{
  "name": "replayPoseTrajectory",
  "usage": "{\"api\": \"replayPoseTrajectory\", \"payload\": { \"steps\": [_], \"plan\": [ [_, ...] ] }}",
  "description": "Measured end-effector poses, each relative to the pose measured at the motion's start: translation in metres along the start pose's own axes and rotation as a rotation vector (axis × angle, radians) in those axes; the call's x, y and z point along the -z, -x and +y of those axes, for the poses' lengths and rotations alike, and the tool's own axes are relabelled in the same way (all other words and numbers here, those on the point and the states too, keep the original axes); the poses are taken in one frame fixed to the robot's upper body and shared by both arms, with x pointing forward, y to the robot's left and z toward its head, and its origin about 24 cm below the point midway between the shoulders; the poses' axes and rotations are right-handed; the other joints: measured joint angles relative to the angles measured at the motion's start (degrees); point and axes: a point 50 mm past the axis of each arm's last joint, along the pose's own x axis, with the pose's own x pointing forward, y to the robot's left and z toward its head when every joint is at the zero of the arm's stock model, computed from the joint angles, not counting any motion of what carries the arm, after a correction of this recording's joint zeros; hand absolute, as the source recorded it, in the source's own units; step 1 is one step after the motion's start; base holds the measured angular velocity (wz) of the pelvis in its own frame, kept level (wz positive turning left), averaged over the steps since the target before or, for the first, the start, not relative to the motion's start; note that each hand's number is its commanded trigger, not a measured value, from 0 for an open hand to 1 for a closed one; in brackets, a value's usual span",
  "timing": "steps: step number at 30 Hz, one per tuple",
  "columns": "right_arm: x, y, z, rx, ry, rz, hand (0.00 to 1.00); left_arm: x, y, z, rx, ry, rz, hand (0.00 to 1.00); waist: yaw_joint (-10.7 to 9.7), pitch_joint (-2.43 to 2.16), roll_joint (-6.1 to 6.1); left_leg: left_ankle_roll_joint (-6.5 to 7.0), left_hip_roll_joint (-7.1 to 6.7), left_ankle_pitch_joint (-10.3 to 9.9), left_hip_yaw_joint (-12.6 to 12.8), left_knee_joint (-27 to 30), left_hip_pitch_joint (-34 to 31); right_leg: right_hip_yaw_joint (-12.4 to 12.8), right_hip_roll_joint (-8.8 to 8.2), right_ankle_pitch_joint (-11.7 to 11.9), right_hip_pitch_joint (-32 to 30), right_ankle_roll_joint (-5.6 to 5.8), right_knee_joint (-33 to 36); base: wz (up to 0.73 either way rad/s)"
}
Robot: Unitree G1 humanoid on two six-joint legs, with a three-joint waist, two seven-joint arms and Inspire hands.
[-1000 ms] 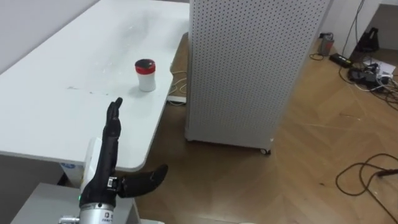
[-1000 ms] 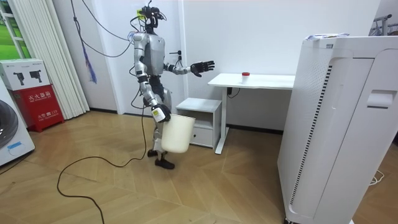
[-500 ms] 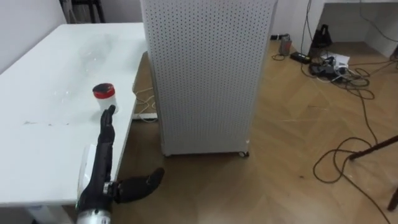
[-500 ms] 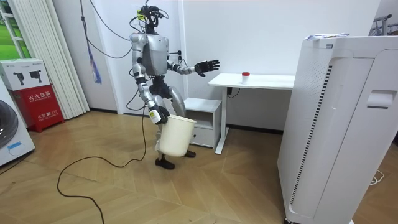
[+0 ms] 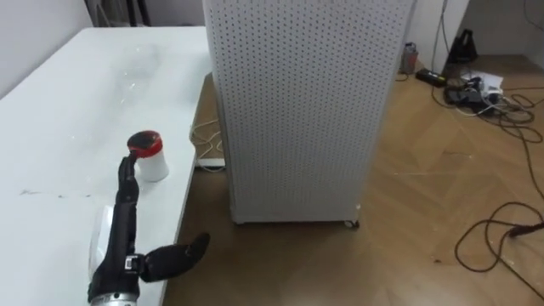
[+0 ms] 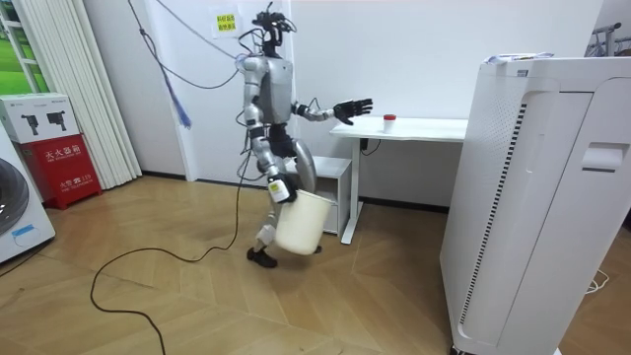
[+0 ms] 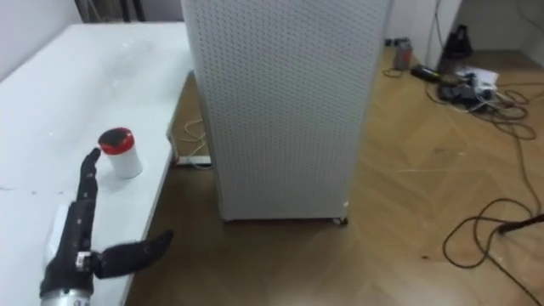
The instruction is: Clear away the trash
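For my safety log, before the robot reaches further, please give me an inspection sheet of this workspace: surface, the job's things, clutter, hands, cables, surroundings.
Surface: white table, wooden floor beside it.
Job's things: red-lidded cup upright near the table's edge; white bin hanging at the robot's side.
Clutter: small devices on the floor, far right.
Hands: left hand open, stretched toward the cup, contact unclear; right hand at the bin's rim.
Cables: dark cables looped on the floor.
Surroundings: tall perforated white cabinet beside the table; drawer unit at the table's near end; washing machine farther off.
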Motion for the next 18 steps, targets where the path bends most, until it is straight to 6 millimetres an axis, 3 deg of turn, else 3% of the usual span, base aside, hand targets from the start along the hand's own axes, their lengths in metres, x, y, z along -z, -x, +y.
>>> {"api": "replayPoseTrajectory", "payload": {
  "steps": [2, 3, 4, 5, 6, 8, 10, 11, 12, 13, 15, 18],
  "plan": [
    [-0.001, 0.0, 0.002, -0.001, 0.0, -0.006, 1.0, -0.005, -0.004, 0.0, -0.009, -0.021, -0.035, 0.0, 0.41, 0.11, 0.43, 0.6, -0.02, -2.45, -0.35, 1.81, 1.07, -2.6, -1.36, 2.92, -1.0, 1.78, 5.3, 0.03],
    [-0.002, -0.001, 0.003, -0.004, -0.002, -0.009, 1.0, -0.009, -0.007, 0.0, -0.018, -0.033, -0.07, 0.0, 0.61, 0.06, 0.57, 0.69, 0.07, -3.3, -0.97, 1.28, 2.21, -3.7, -1.18, 5.4, -1.58, 2.3, 7.25, 0.07],
    [0.0, 0.0, 0.002, -0.004, -0.001, -0.006, 1.0, -0.011, -0.009, 0.001, -0.026, -0.036, -0.084, 0.0, 0.6, 0.2, 0.96, 0.72, 0.17, -3.65, -2.0, 0.95, 2.8, -4.12, -0.8, 6.02, -1.65, 2.29, 7.63, 0.0],
    [-0.002, 0.0, 0.002, -0.006, -0.001, -0.014, 1.0, -0.015, -0.01, 0.003, -0.053, -0.03, -0.107, 0.0, 0.67, 0.44, 1.63, 0.64, 0.24, -3.77, -4.32, -0.14, 3.73, -4.47, -0.46, 4.86, -2.74, 1.95, 6.99, 0.0],
    [-0.003, 0.0, 0.001, -0.004, 0.001, -0.021, 1.0, -0.018, -0.011, 0.005, -0.079, -0.02, -0.119, 0.0, 0.69, 0.36, 2.36, 0.56, 0.3, -3.74, -6.53, -1.14, 4.26, -6.09, -0.41, 3.32, -4.81, 1.72, 4.97, 0.03],
    [-0.004, -0.001, 0.002, -0.004, 0.001, -0.023, 1.0, -0.023, -0.013, 0.007, -0.104, -0.014, -0.141, 0.0, 0.62, 0.26, 2.79, 0.36, 0.28, -3.62, -8.83, -2.73, 5.65, -6.96, -0.27, 3.2, -7.06, 1.53, -1.29, 0.24],
    [0.0, 0.0, 0.001, 0.003, 0.0, -0.01, 1.0, -0.026, -0.013, 0.008, -0.114, -0.008, -0.156, 0.0, 0.22, 0.2, 2.78, 0.08, 0.22, -3.63, -10.52, -4.03, 7.48, -5.81, 0.28, 5.94, -8.28, 0.95, -10.88, 0.42],
    [0.0, 0.0, 0.0, 0.013, 0.001, -0.009, 1.0, -0.025, -0.012, 0.009, -0.118, -0.011, -0.154, 0.0, -0.55, 0.23, 2.7, -0.51, 0.08, -3.98, -11.73, -4.28, 8.64, -5.46, 0.32, 13.17, -8.7, 0.9, -14.15, 0.57],
    [0.003, 0.001, -0.001, 0.019, 0.001, -0.005, 1.0, -0.022, -0.009, 0.01, -0.118, -0.017, -0.142, 0.0, -0.98, -0.43, 2.8, -0.87, 0.48, -4.05, -13.1, -5.01, 9.44, -6.31, 0.88, 13.85, -7.05, 0.41, -15.77, 0.47],
    [0.003, 0.001, -0.003, 0.023, 0.003, -0.009, 1.0, -0.022, -0.009, 0.01, -0.123, -0.018, -0.142, 0.0, -0.83, -0.57, 2.89, -1.11, 0.87, -4.03, -13.19, -5.33, 9.84, -6.67, 1.44, 14.11, -5.86, 0.06, -16.67, 0.31],
    [0.0, 0.0, -0.002, 0.0, 0.031, -0.018, 1.0, -0.021, -0.009, 0.014, -0.147, -0.027, -0.145, 0.0, -0.76, -0.39, 2.72, -2.0, 2.31, -3.58, -13.11, -7.49, 11.41, -7.87, 3.03, 15.17, -2.07, -0.6, -21.19, 0.24],
    [-0.004, -0.001, 0.002, -0.029, 0.065, -0.027, 1.0, -0.018, -0.005, 0.015, -0.147, -0.032, -0.128, 0.0, -0.57, -0.28, 1.87, -2.27, 3.12, -3.42, -13.08, -9.48, 13.29, -7.96, 4.13, 15.29, 0.52, -0.66, -23.86, 0.2]
  ]
}}
